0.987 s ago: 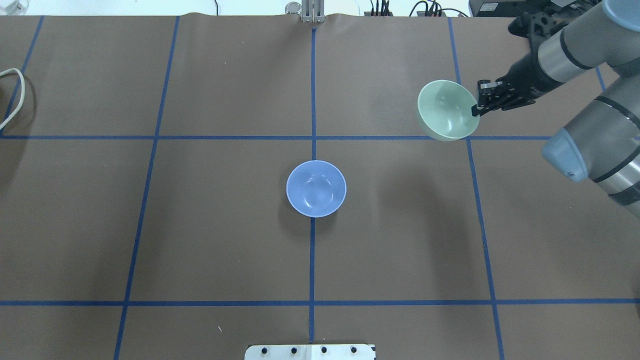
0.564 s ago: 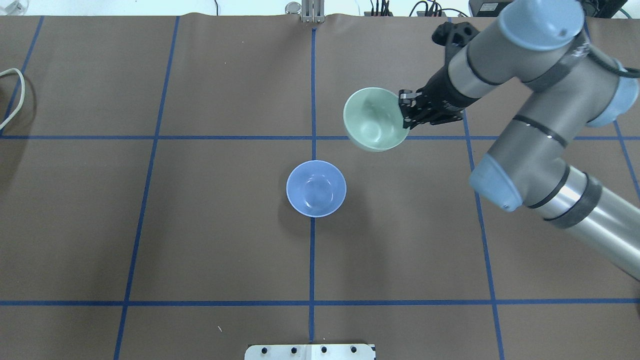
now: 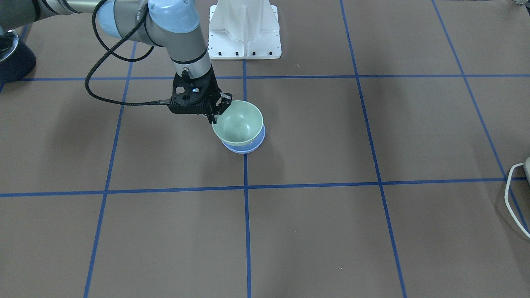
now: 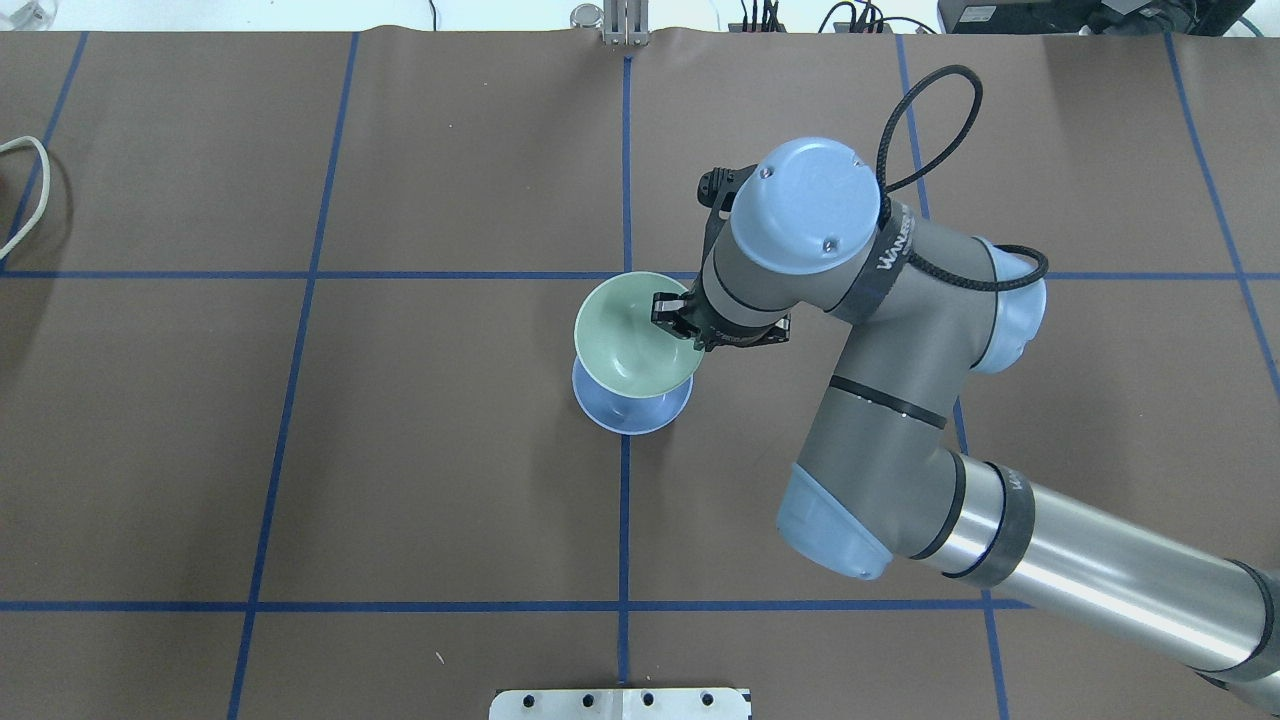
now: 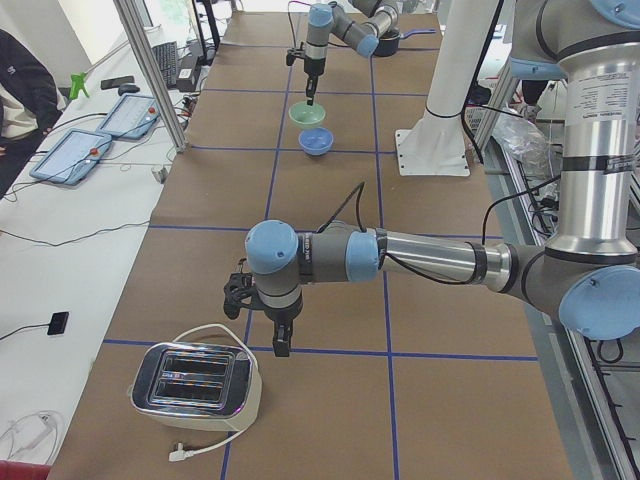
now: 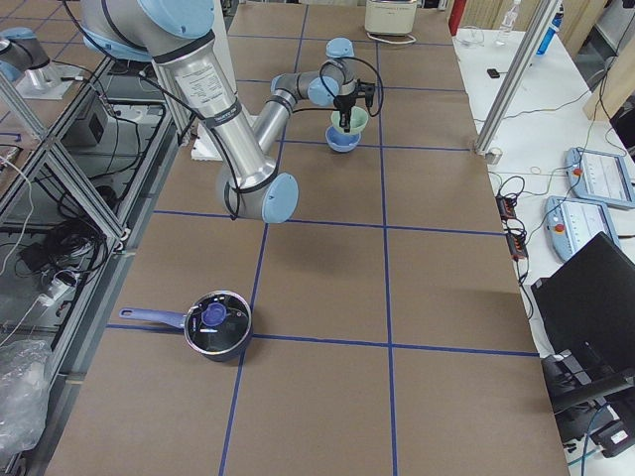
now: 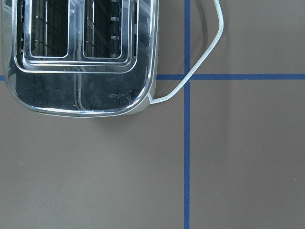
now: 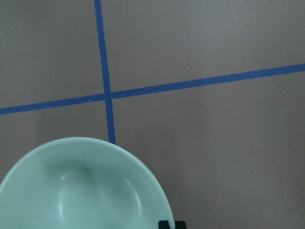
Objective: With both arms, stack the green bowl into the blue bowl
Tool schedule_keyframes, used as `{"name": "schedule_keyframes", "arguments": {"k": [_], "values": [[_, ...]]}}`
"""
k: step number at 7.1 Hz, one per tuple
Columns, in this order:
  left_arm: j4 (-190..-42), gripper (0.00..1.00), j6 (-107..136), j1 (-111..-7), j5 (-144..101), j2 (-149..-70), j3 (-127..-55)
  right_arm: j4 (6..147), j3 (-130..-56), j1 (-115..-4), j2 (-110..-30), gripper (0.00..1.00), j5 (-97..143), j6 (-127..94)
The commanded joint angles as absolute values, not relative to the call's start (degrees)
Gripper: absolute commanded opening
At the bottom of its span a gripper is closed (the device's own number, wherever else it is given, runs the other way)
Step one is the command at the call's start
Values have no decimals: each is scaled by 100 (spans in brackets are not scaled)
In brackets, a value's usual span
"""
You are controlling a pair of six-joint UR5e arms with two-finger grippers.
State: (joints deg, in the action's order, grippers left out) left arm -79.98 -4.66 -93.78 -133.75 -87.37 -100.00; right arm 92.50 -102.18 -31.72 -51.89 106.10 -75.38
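At the middle of the brown, blue-taped counter (image 4: pixel 400 480), the small round periwinkle-blue glossy plastic bowl (image 4: pixel 630 414) stands upright on a tape line. The pale mint-green glossy plastic bowl (image 4: pixel 630 338) hangs over it, mouth up. The right arm's black two-finger pincer (image 4: pixel 672 318) is clamped on the green bowl's rim at the side towards that arm. From the side views the green bowl looks lifted above the blue one and not yet nested, though I cannot tell whether the two touch.

The left pincer (image 5: pixel 283 345) hangs well apart from the bowls, near a chrome two-slot toaster (image 5: pixel 195 380); I cannot tell whether it is apart or together.

The risk, as I judge it, lies in the one-sided hold. Gripped at a single spot on smooth plastic, the green bowl could pivot or slip. If it comes down off-centre or tilted, its base could catch the blue rim and push or tip that unsecured bowl. Letting go too high could make it bounce and settle crooked.
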Motion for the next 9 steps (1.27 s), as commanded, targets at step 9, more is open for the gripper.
{"name": "schedule_keyframes", "arguments": {"k": [9], "values": [[-7998,99,-466,-9369,-13368,-8736,-9976,8446,-9474,-2927,-5177,0,10441,-7550]]}}
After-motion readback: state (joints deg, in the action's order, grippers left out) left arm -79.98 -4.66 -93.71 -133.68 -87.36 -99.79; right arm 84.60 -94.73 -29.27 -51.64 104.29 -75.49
